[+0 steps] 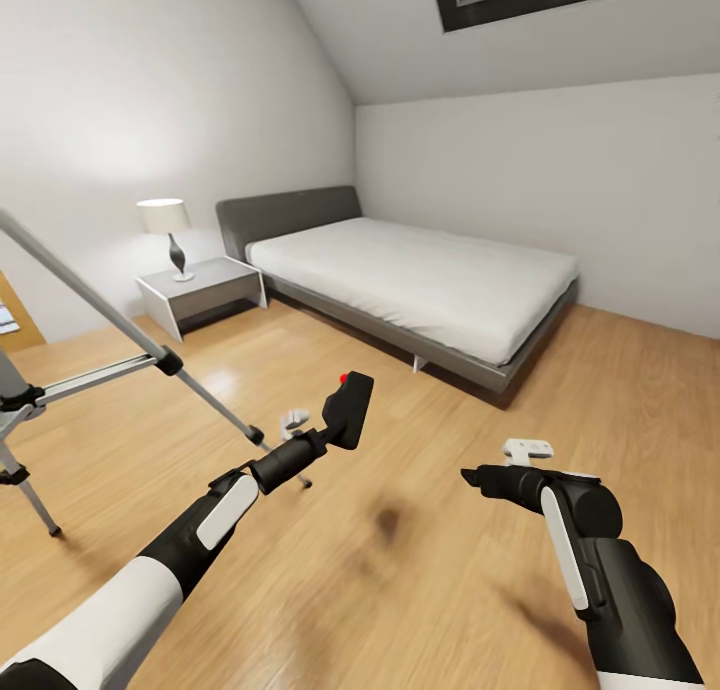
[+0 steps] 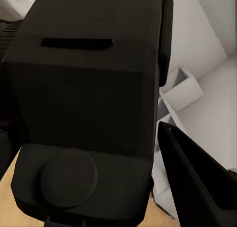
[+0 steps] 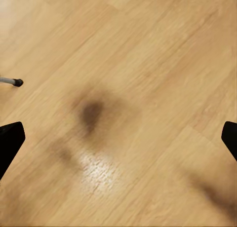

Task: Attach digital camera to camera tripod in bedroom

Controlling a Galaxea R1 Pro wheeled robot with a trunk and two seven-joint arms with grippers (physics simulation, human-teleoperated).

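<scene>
Our left gripper point(image 1: 335, 432) clamps the digital camera point(image 1: 348, 409), a matte-black block with a red button, held above the wood floor point(image 1: 400, 570); the camera tripod point(image 1: 110, 360) stands at nine o'clock. Our right gripper point(image 3: 118, 138) is spread wide.

Both arms reach forward from the lower frame. The left gripper point(image 1: 335, 432), near frame centre, is clamped on the digital camera point(image 1: 349, 408), held up off the floor. The right gripper point(image 1: 470, 476), at lower right, points leftward with fingers spread wide, holding nothing.
</scene>
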